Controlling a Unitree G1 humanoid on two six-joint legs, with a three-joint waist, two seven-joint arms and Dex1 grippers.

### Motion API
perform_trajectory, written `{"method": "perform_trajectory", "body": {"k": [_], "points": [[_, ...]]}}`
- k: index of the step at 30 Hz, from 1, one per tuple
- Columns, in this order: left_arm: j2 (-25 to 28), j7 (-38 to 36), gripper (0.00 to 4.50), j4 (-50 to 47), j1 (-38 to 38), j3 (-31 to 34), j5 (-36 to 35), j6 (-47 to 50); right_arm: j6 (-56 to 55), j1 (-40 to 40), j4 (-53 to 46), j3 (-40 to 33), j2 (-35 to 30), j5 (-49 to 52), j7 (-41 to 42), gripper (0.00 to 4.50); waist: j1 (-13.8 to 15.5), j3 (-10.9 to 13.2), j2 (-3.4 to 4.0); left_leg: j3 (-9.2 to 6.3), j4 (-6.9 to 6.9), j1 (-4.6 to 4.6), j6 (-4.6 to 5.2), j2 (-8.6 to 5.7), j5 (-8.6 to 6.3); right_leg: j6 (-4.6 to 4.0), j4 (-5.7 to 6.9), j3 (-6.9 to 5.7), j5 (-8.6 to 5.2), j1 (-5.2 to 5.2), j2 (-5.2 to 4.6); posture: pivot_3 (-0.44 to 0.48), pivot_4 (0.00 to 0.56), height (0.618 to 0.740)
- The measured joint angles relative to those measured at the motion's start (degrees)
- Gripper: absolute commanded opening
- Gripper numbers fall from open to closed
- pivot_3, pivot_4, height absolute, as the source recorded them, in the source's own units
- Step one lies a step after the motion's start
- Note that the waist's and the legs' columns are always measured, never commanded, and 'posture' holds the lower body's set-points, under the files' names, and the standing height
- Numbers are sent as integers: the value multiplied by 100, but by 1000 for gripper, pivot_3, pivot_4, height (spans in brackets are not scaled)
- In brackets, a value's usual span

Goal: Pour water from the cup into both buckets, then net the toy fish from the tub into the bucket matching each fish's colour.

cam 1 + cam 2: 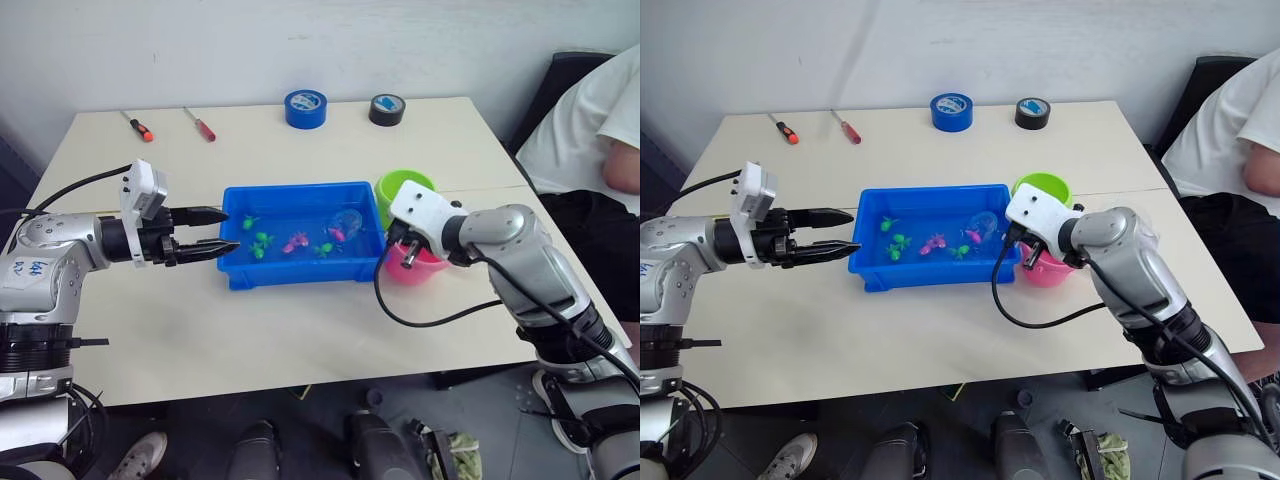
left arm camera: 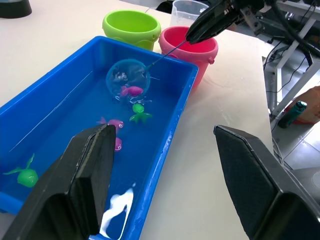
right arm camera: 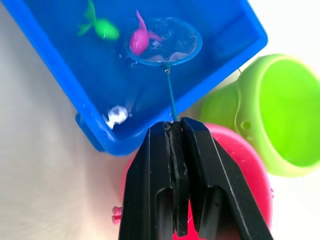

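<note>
The right gripper (image 3: 176, 131) has its two black fingers pressed together on the thin dark handle of the net (image 3: 164, 42). The handle comes out from between the fingertips and goes straight to the blue hoop, which is in the tray (image 1: 235, 274) near the end closest to the buckets. A pink fish (image 3: 138, 39) lies at the edge of the hoop, partly over the rim of it; I cannot tell if it is fully inside. A green fish (image 3: 102, 28) is just beside the hoop, outside it. The gripper itself is above the pink bucket (image 3: 250, 165), and the green bucket (image 3: 280, 115) stands next to the pink one, both touching or almost touching the tray's short side.

The left gripper (image 1: 222, 232) has its fingers spread apart and holds nothing. The fingertips are at the other short side of the tray, around its rim, and I cannot tell if they touch it. Further small fish, pink and green, are in the middle of the tray between the two grippers. The clear cup (image 2: 187, 11) stands to the right of the buckets.
</note>
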Motion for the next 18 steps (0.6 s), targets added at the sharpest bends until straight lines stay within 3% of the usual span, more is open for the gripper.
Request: {"method": "perform_trajectory", "body": {"k": [18], "points": [[-3, -207, 3455, 439, -422, -130, 22, -125, 1154, -130, -666, -812, -50, 1339, -212, 0, -3, 0, 0, 1, 0, -13, 6, 0, -6, -1, -9, -1, 0, -8, -2, 0, 150, 734]]}}
